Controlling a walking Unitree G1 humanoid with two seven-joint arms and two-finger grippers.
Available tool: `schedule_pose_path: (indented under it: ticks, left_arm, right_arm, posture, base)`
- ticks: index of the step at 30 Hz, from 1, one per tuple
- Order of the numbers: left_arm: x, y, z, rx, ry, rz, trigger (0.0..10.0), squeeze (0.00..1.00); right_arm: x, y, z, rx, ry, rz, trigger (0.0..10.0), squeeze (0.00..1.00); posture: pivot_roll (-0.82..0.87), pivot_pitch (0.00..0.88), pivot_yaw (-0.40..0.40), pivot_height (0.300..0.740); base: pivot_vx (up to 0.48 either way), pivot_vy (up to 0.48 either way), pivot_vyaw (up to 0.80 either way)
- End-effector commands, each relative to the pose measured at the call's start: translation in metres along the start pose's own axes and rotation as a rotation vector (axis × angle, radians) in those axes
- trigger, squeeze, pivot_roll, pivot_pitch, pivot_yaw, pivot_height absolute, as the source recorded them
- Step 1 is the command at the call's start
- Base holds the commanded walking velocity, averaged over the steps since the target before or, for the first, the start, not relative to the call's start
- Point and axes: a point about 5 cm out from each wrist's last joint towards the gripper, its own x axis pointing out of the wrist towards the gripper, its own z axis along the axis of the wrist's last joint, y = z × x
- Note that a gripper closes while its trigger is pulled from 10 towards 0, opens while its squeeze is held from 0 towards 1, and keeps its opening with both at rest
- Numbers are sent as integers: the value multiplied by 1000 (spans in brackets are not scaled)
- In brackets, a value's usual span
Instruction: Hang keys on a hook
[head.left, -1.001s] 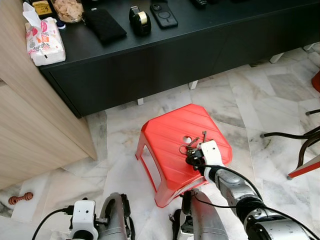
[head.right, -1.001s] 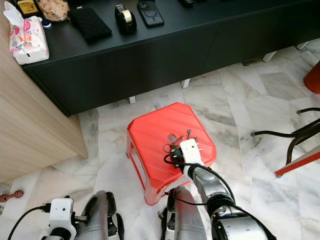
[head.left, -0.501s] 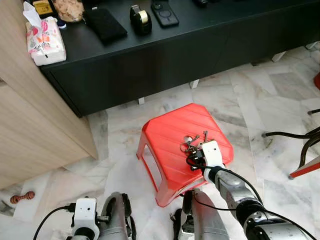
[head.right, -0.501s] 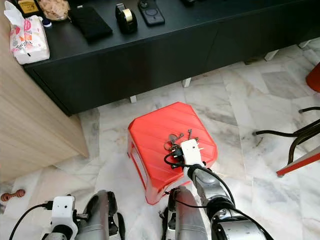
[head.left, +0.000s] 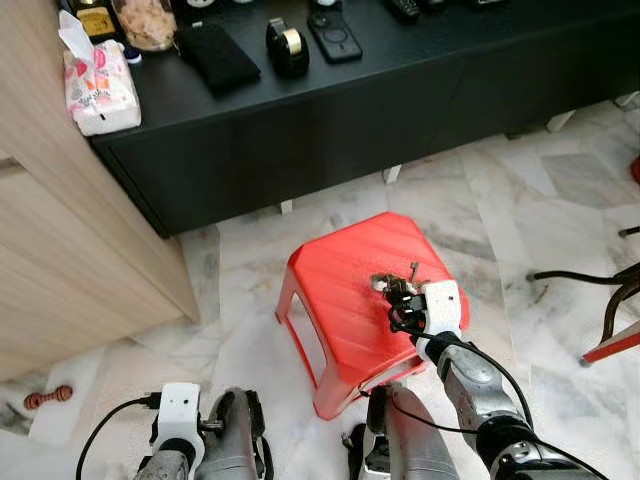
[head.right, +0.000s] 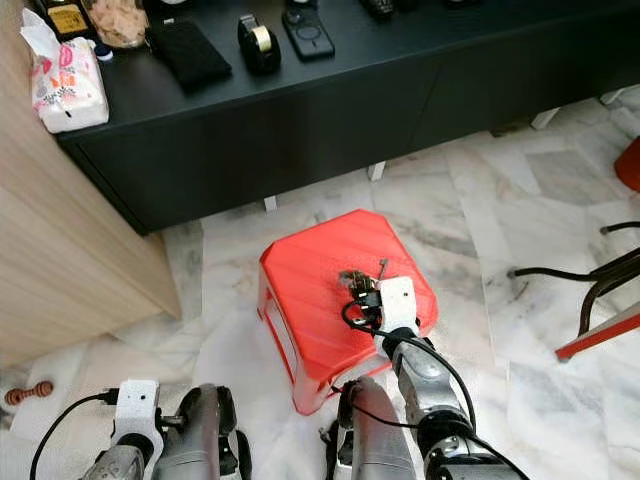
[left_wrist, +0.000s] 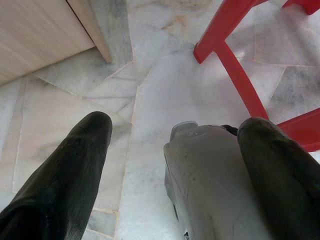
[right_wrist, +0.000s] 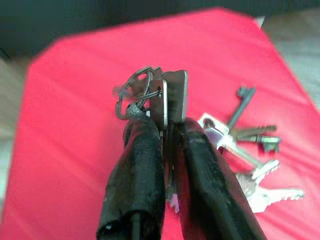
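You had even, bright indoor light in both eye views, with no hard glare. The stool (head.left: 355, 290) cast a soft shadow on the floor (head.left: 480, 190), and the space under the cabinet (head.left: 330, 110) was dark. Both eye views were sharp, and their edges bent slightly. In the right wrist view, the keys (right_wrist: 170, 100) and the fingers (right_wrist: 140, 165) were fairly sharp, while the stool behind was blurred. The left wrist view was bright, and its near fingers (left_wrist: 65, 175) looked soft.

Silver keys (right_wrist: 172, 100) sit against a bright red plastic stool (head.left: 345, 290); black fingers (right_wrist: 140, 165); white, grey-veined marble floor (head.left: 500, 200); far black cabinet (head.left: 300, 120); pale wood-grain panel (head.left: 70, 260) left.
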Motion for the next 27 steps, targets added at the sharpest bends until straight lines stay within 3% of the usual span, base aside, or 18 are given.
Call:
schedule_pose_path:
  ticks: [1, 8, 9, 10, 11, 16, 27]
  left_arm:
    - [-6, -12, -20, -1, 98, -41, 10000, 0]
    - [5, -11, -10, 1, 96, -35, 10000, 0]
    - [6, -10, -9, 0, 97, -32, 10000, 0]
    - [6, -10, -8, 0, 96, -31, 10000, 0]
    - [7, -9, -8, -1, 96, -28, 10000, 0]
    - [8, -8, -8, -10, 100, -19, 10000, 0]
    - [4, -2, -18, -114, 143, 31, 10000, 0]
  right_arm:
    - [-6, -4, -4, 24, -24, -12, 0, 0]
    - [-13, -10, 0, 36, -98, -44, 78, 0]
    - [-14, -10, 2, 41, -115, -46, 588, 0]
    - [-15, -10, 3, 42, -126, -50, 9098, 0]
    - [-17, -11, 5, 40, -149, -57, 10000, 0]
    - [-22, -13, 10, 36, -199, -83, 10000, 0]
    - [-27, -11, 5, 55, -179, -137, 10000, 0]
  posture:
    - [101, 152, -81, 620]
    - [85, 110, -71, 620]
    - [83, 104, -69, 620]
    - [82, 101, -68, 620]
    - [80, 98, -67, 620]
    - [77, 95, -65, 620]
    - [85, 91, -61, 620]
  base:
    - [0, 0, 0]
    - [0, 0, 0]
    - [0, 0, 0]
    - [0, 0, 0]
    - [0, 0, 0]
    - [0, 0, 0]
    - [0, 0, 0]
